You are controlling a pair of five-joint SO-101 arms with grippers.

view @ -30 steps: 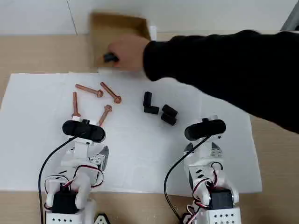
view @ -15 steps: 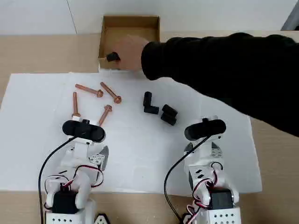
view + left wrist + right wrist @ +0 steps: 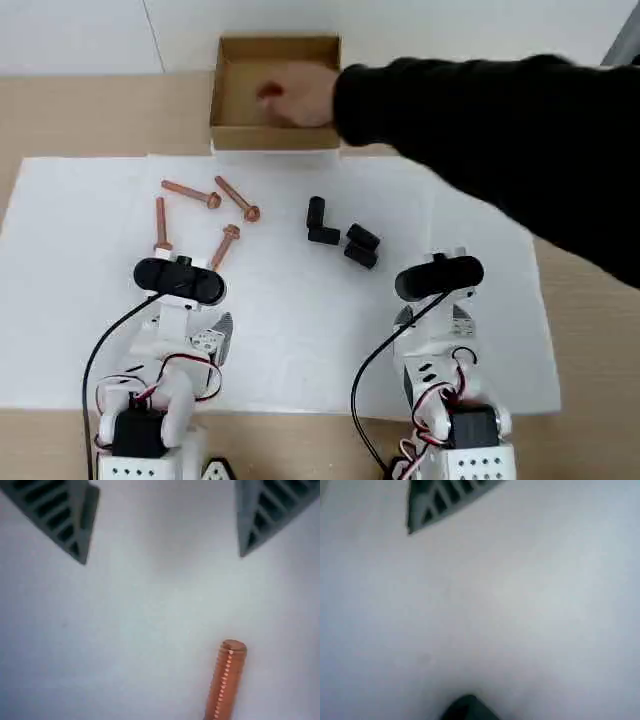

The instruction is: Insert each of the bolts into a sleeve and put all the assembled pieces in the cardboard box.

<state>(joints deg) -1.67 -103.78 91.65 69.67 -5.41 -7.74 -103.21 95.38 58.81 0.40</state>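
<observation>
Flagging the main risk first: a person's hand [image 3: 300,95] is sitting inside the cardboard box [image 3: 228,120], w/ the arm [image 3: 480,140] stretching in over the table from the box's right side. If I'm driving either robot arm toward the box now, I'm risking a hit on that hand, so I'm judging it best to be waiting.

My left gripper [image 3: 162,557] is hanging w/ jaws standing well apart and nothing btwn them, low over the paper sheet [image 3: 300,330] on the robot's side of the box. My right gripper [image 3: 440,320] is sitting alongside it, and I can't tell whether it's spread or closed.

Four bolts [image 3: 237,198] are lying loose btwn the box and the left arm, none inserted. Four sleeves [image 3: 323,236] are bunching a bit farther from the box, below its right corner, some touching. That bunching is worrying me: prob. grabbing two at once or knocking one away. Bolts are likely rolling if nudged. One bolt [image 3: 225,680] is lying just ahead of the left gripper.
</observation>
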